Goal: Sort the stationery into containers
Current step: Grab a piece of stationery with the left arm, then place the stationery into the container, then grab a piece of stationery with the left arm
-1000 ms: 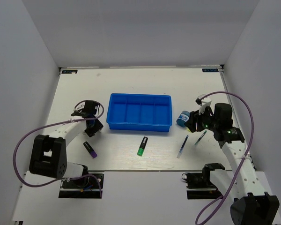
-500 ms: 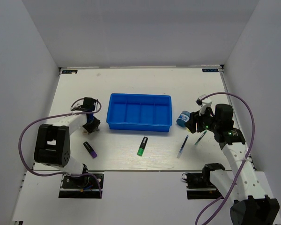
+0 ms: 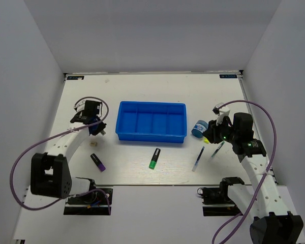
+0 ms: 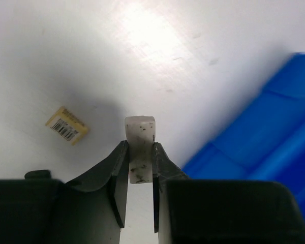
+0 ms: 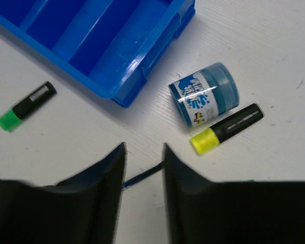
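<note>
At far left the left pincer (image 4: 140,147) is clamped on the block (image 4: 140,128), pinching its lower half across the narrow faces, close by the tray's (image 3: 151,136) left end. The block looks light, stiff and slightly rubbery, so a modest squeeze should do; being so small, it could twist out if pinched off-centre. A yellow barcoded tag (image 4: 66,125) lies on the desk (image 3: 142,91) just beside it.

The purple marker (image 3: 97,162) lies near the desk's front-left. It is stubby, hard and smooth, best taken across the barrel at mid-length. The same goes for the green marker (image 3: 154,158) in front of the tray.

The blue pen (image 3: 198,158) is thin and liable to roll; grip its middle, jaws crosswise. The tub (image 5: 206,99) lies on its side off the tray's right end, touching the yellow marker (image 5: 226,128). It is round and glossy, probably slippery, so span its sides. The teal pen (image 3: 218,148) lies just right of these.

The right pincer (image 5: 145,152) hangs over them, fingers apart and empty.
</note>
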`<state>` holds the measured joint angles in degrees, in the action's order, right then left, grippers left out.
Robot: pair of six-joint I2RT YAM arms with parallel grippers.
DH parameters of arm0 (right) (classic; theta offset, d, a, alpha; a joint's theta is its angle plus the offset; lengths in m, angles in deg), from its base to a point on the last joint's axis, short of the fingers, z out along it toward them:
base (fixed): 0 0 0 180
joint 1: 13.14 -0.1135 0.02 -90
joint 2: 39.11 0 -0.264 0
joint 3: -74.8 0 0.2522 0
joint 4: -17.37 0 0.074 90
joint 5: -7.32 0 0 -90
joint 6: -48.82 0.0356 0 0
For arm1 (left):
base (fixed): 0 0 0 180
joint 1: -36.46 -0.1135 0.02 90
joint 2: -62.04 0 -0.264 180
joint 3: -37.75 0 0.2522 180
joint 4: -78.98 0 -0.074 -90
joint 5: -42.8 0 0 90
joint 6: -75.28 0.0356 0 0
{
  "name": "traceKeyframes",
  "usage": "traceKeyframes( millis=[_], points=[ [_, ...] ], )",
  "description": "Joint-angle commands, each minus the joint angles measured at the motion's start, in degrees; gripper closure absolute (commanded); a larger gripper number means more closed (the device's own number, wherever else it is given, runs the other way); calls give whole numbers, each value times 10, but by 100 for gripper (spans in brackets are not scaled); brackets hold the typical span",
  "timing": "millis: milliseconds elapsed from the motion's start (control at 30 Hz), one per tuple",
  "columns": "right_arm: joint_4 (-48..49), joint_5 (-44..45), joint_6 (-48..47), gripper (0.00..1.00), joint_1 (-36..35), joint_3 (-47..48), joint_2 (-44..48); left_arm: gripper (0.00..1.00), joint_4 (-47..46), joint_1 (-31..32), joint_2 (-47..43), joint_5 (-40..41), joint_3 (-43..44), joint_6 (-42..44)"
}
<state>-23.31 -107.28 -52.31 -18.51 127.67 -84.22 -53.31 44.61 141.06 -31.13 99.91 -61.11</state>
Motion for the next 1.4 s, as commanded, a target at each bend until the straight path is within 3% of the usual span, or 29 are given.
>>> traceKeyframes(
  millis=[0, 67, 100, 133, 267, 367, 400, 433, 533, 600, 667, 700, 733, 800, 867, 900, 933, 1000, 1033, 1067, 1200, 1367],
  points=[
    [1, -15, -7, 70, 0, 22, -1, 89, -34, 15, -63, 0, 42, 58],
    [1, -16, -6, 93, -1, 23, -7, 89, -71, 21, -69, -46, 49, 75],
    [-1, -15, -8, 100, -3, 23, -6, 89, -75, 35, -63, -56, 60, 78],
    [0, -14, -9, 100, -2, 23, -7, 89, -102, 41, -51, -92, 67, 84],
    [-1, -5, -9, 100, 1, 21, -12, 89, -124, 91, 7, -113, 106, 112],
    [1, 0, -10, 75, 2, 19, -13, 79, -110, 119, 56, -129, 143, 137],
    [-3, 2, -12, 60, 0, 19, -17, 77, -103, 123, 67, -127, 170, 147],
    [1, 3, -13, 51, 0, 21, -17, 73, -95, 137, 81, -116, 174, 156],
    [-2, 7, -13, 41, 0, 21, -22, 43, -86, 150, 102, -88, 190, 170],
    [-2, 9, -14, 41, 0, 21, -21, 33, -80, 152, 106, -76, 195, 180],
    [-2, 11, -15, 41, 0, 20, -21, 31, -77, 153, 100, -70, 200, 186],
    [-1, 11, -15, 40, 0, 22, -24, 35, -74, 154, 97, -66, 201, 192],
    [-2, 11, -16, 40, 0, 21, -23, 50, -71, 152, 94, -63, 202, 192],
    [-2, 12, -17, 40, -1, 21, -24, 100, -55, 153, 67, -18, 200, 186],
    [-4, 13, -17, 40, 2, 22, -23, 100, -28, 152, 34, 41, 191, 156],
    [-2, 13, -18, 40, 0, 22, -24, 98, 6, 150, 25, 98, 187, 142],
    [-3, 14, -18, 40, -1, 22, -24, 90, 27, 138, 6, 119, 179, 80],
    [-2, 14, -19, 40, 0, 22, -22, 78, 73, 102, -25, 129, 147, 40],
    [-3, 15, -17, 40, 0, 23, -21, 58, 80, 67, -48, 121, 120, -15],
    [-2, 14, -18, 40, 1, 23, -22, 51, 85, 30, -58, 94, 90, -28],
    [-4, 14, -17, 40, 0, 23, -20, 46, 88, -77, -89, 16, 35, -56],
    [-9, 13, -16, 40, -1, 22, -23, 43, 92, -136, -21, -75, 40, 0]
  ],
)
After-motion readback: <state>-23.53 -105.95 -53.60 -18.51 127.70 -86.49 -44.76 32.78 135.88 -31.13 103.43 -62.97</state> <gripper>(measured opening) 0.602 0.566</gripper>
